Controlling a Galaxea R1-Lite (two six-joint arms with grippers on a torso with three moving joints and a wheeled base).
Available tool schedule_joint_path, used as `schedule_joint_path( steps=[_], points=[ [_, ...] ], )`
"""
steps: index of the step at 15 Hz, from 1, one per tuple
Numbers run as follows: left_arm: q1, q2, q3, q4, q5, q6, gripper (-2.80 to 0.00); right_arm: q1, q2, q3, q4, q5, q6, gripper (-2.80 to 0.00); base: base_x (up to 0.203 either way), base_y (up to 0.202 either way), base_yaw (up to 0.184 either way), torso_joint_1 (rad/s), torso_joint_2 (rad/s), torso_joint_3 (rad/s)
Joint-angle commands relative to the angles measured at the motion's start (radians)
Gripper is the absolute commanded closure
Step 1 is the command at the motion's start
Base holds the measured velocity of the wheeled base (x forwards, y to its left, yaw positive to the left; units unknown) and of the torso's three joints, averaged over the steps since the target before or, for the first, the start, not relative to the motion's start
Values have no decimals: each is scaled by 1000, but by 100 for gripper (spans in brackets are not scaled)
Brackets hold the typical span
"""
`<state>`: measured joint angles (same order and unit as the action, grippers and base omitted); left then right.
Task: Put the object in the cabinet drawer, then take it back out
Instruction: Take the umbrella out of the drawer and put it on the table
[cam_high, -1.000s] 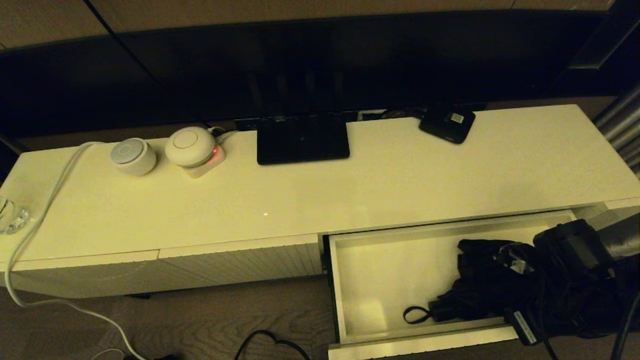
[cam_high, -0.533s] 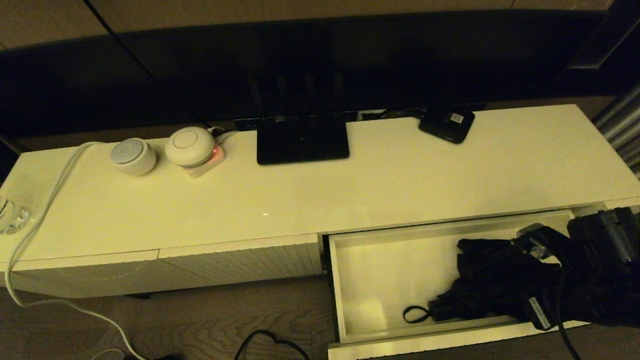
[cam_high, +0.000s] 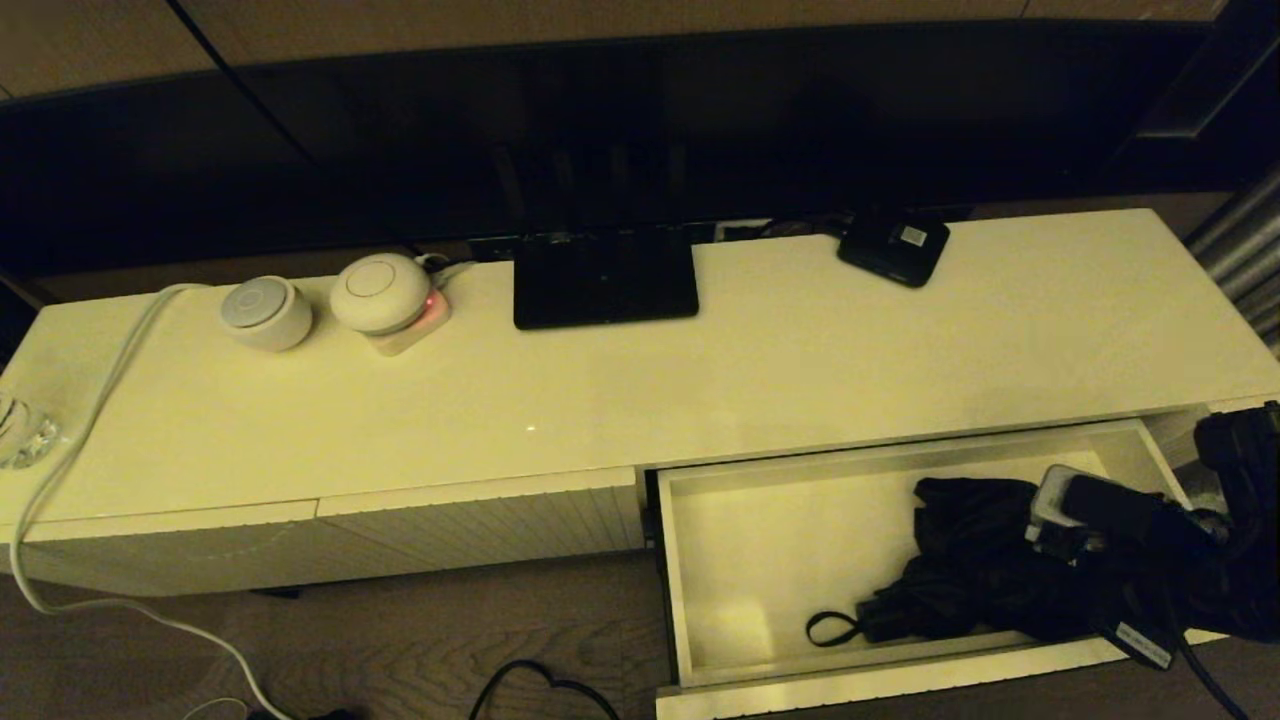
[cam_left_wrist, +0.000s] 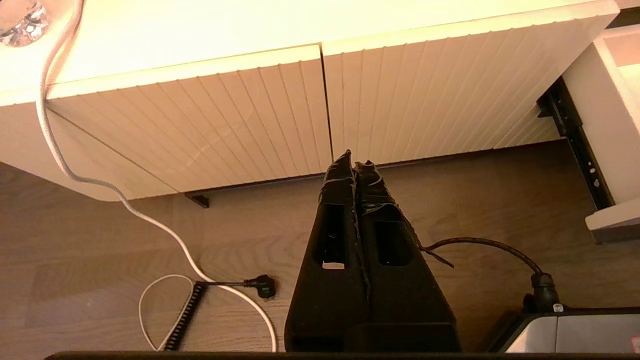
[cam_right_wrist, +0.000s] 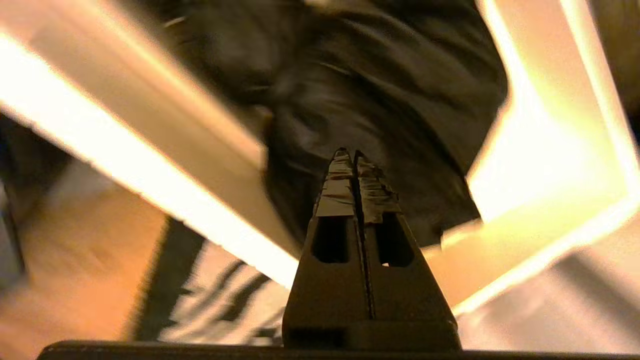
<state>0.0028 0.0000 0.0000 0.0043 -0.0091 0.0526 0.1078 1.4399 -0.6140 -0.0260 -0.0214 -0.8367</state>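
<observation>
The cabinet drawer (cam_high: 780, 540) stands pulled out at the right of the low cream cabinet. The black folding umbrella (cam_high: 980, 570) lies inside it toward the right, its thin wrist loop (cam_high: 830, 630) pointing left near the front wall. My right arm (cam_high: 1130, 520) reaches in over the drawer's right end. In the right wrist view the right gripper (cam_right_wrist: 354, 152) is shut, with nothing seen between its fingers, just above the umbrella's canopy (cam_right_wrist: 380, 90). The left gripper (cam_left_wrist: 354, 162) is shut and parked low in front of the closed ribbed fronts (cam_left_wrist: 225, 125).
On the cabinet top stand a flat black stand base (cam_high: 605, 285), a small black box with a white label (cam_high: 895, 248), two round white devices (cam_high: 265, 312) and a glass (cam_high: 20, 430). A white cable (cam_high: 80, 440) trails to the floor, where a dark cable (cam_left_wrist: 500, 247) lies.
My right arm has swung right and back toward the drawer's far right corner, uncovering more of the umbrella. The umbrella has stayed in place in the drawer.
</observation>
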Motion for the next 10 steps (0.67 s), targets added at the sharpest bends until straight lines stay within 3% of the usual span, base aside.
schedule_joint_path(
  steps=[1,5,10],
  points=[
    [0,0,3,0,0,0,0,1,13,3,33,54,-142,0,0,0,0,0,0,0],
    [0,0,3,0,0,1,0,-32,0,16,173,70,-439,0,0,0,0,0,0,0],
    [0,0,3,0,0,1,0,-101,40,-29,212,78,-541,0,0,0,0,0,0,0]
  ],
)
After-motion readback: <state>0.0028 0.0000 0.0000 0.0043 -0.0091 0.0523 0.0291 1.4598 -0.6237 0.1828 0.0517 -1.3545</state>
